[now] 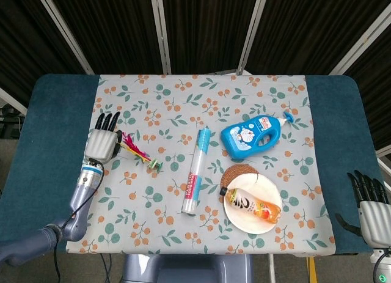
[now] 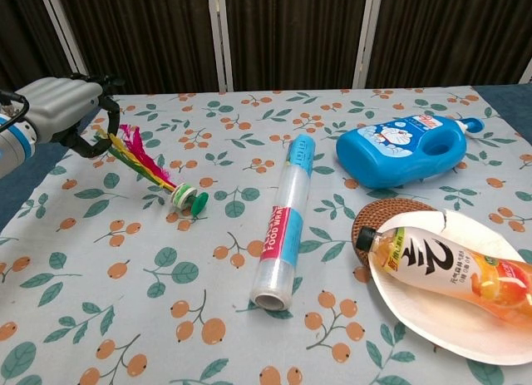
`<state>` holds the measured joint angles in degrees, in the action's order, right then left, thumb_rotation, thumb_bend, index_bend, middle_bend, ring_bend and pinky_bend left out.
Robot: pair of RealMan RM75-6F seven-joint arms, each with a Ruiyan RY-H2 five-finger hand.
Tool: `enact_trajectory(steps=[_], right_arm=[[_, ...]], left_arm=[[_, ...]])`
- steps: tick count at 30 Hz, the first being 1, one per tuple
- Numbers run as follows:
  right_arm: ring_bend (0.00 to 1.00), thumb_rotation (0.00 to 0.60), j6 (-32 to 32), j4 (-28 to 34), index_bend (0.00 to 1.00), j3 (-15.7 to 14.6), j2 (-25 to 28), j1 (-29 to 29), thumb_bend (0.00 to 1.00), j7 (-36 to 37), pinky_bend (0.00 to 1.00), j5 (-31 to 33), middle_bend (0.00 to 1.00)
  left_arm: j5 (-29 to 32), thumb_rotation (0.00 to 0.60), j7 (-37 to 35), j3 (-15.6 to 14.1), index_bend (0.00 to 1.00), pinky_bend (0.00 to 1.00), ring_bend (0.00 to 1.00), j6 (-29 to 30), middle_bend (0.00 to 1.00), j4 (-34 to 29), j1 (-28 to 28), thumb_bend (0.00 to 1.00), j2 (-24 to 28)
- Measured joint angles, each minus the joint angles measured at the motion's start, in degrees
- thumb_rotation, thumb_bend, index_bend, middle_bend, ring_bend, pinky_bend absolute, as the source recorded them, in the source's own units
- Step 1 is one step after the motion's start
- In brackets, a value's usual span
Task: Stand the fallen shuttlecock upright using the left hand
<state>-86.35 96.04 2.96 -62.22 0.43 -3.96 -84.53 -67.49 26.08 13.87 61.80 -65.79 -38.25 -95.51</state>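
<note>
The shuttlecock point(image 1: 135, 151) point(image 2: 148, 160), with red and yellow feathers and a green and white base, leans on the flowered cloth at the left. Its feather end is raised while the base still touches the table. My left hand point(image 1: 102, 142) point(image 2: 56, 107) pinches the feather tips between thumb and fingers, up and to the left of the base. At the bottom right edge of the head view, off the cloth, my right hand point(image 1: 369, 203) holds nothing and its fingers are spread. The chest view does not show it.
A cling film roll point(image 1: 194, 171) point(image 2: 287, 219) lies lengthwise mid-table, right of the shuttlecock. Further right are a blue detergent bottle point(image 1: 253, 136) point(image 2: 403, 150), a round woven coaster point(image 1: 235, 173) point(image 2: 378, 214), and a paper plate point(image 1: 267, 184) point(image 2: 432, 327) bearing an orange drink bottle point(image 1: 252, 205) point(image 2: 449, 269).
</note>
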Motion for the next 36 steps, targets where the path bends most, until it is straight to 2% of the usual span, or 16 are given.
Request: enact_trajectory(steps=[19, 29, 36], right_arm=[[0.0, 0.6, 0.08, 0.02, 0.0, 0.17, -0.05, 0.01, 0.12, -0.37, 0.0, 0.44, 0.0], [0.0, 0.6, 0.08, 0.04, 0.0, 0.2, -0.11, 0.01, 0.12, -0.59, 0.0, 0.52, 0.0], [0.0, 0.6, 0.07, 0.12, 0.0, 0.19, -0.18, 0.0, 0.13, -0.8, 0.0, 0.54, 0.0]], left_arm=[[-4.76, 0.6, 9.19, 0.91, 0.61, 0.0, 0.0, 3.99, 0.0, -22.93, -1.77, 0.52, 12.53], [-6.26, 0.6, 10.68, -0.47, 0.61, 0.0, 0.0, 5.2, 0.0, -28.47, -1.23, 0.52, 16.2], [-7.12, 0.6, 9.68, -1.93, 0.61, 0.0, 0.0, 5.63, 0.0, -29.27, -0.38, 0.52, 17.39]])
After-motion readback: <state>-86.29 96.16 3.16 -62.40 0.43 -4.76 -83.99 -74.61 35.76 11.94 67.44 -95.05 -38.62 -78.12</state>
